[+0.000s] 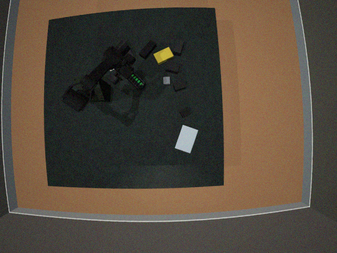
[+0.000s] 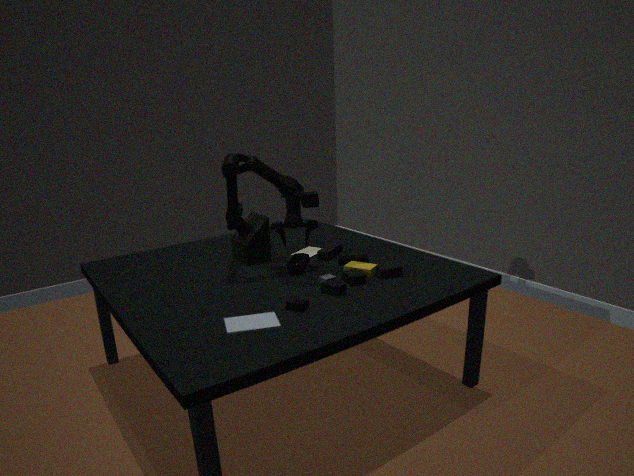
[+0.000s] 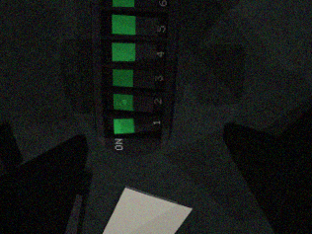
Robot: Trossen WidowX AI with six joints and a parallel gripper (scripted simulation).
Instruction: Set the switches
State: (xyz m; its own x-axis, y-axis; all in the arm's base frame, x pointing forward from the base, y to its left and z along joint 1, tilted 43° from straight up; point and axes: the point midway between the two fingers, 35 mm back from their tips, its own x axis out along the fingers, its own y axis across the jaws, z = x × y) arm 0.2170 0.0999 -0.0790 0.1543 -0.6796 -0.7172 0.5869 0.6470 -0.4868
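The dark grey controller unit [image 1: 137,81] [image 2: 298,263] [image 3: 123,52] sits on its base on the bench, switches up. In the wrist view its row runs from 1 at the bottom to 6, cut off at the top edge. The green ends lie on the ON side. Greens 2 and 3 look darker than 1, 4 and 5, but I cannot surely tell which ends are pressed. The underside label is hidden. My gripper [image 2: 296,244] [image 3: 156,135] is open and empty, pointing down above the bench near the unit's switch 1 end, with its fingers wide apart.
A cream card [image 2: 307,252] [image 3: 145,211] lies near the unit. A yellow block [image 1: 163,55] [image 2: 360,266], a small grey block [image 1: 166,80] [image 2: 327,276] and several dark modules lie beyond it. A white sheet [image 1: 186,138] [image 2: 251,322] lies farther off.
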